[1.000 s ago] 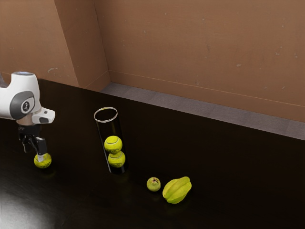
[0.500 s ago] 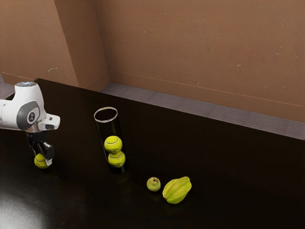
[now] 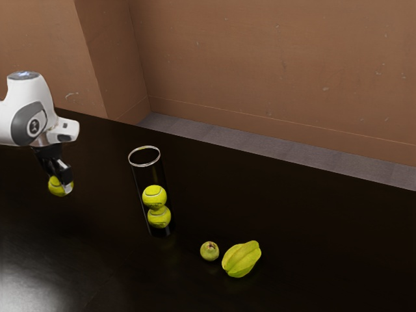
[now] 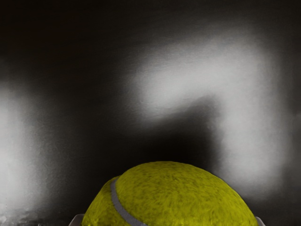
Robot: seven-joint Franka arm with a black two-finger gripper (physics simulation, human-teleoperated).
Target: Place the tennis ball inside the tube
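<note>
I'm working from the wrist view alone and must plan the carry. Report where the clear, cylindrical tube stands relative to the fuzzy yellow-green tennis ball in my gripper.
Observer: The clear, cylindrical tube stands toward the exterior view's right from the fuzzy yellow-green tennis ball in your black two-finger gripper.

Operator: Now tell me what's inside it.

Observer: Two yellow-green tennis balls, one above the other.

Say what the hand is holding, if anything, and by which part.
A ball: the hand grips it by two opposite sides, a fingertip against each.
</note>
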